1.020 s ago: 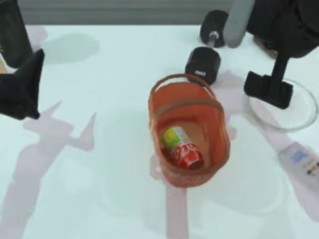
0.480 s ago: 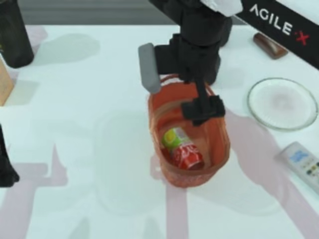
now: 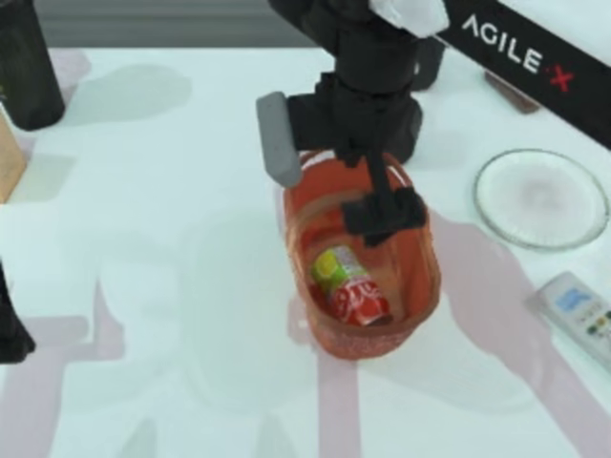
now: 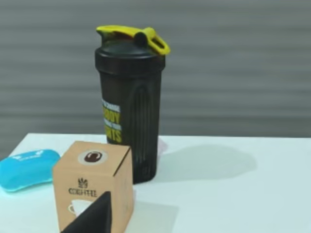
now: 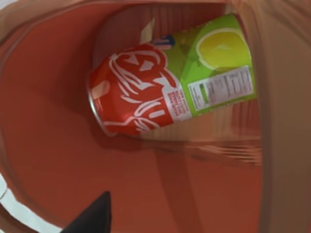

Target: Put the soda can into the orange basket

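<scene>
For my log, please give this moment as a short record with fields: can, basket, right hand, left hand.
can: red and lime-green soda can, lying on its side inside the basket
basket: oval orange basket with arched handle, at table centre
right hand: right hand above the basket, apart from the can
left hand: left hand parked at the table's left edge

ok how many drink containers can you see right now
2. The soda can lies on its side inside the orange basket at mid-table, under the right gripper. A tall black shaker bottle stands at the table's far left corner. Others may be hidden behind the arm.
</scene>
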Controlling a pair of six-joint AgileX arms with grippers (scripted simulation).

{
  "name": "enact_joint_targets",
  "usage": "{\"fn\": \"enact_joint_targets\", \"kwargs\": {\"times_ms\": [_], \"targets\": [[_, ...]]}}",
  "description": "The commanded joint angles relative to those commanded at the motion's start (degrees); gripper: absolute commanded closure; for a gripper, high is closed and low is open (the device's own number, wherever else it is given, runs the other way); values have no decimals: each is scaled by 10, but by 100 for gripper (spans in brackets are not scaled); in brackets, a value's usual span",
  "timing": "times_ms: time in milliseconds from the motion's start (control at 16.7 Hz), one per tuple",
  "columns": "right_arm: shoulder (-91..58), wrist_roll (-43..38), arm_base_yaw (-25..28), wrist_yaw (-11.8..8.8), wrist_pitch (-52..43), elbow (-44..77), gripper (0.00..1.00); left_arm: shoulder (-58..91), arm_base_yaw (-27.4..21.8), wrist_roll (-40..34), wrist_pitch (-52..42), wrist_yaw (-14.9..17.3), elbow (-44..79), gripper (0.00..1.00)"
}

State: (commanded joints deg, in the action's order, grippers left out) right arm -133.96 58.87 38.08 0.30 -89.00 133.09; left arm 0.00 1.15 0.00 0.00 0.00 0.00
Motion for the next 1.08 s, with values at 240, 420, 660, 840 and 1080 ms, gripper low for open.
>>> {"fn": "enact_joint_targets", "kwargs": {"times_ms": [240, 420, 660, 840, 1080], "targets": [[8, 1, 2, 0, 35, -43, 0, 0, 0, 0, 0, 0, 0, 0], [12, 0, 3, 0, 53, -65, 0, 0, 0, 0, 0, 0, 0, 0], [12, 0, 3, 0, 53, -65, 8, 0, 0, 0, 0, 0, 0, 0], [12, 0, 3, 0, 53, -65, 30, 0, 0, 0, 0, 0, 0, 0], [12, 0, 3, 0, 53, -65, 60, 0, 0, 0, 0, 0, 0, 0]]}}
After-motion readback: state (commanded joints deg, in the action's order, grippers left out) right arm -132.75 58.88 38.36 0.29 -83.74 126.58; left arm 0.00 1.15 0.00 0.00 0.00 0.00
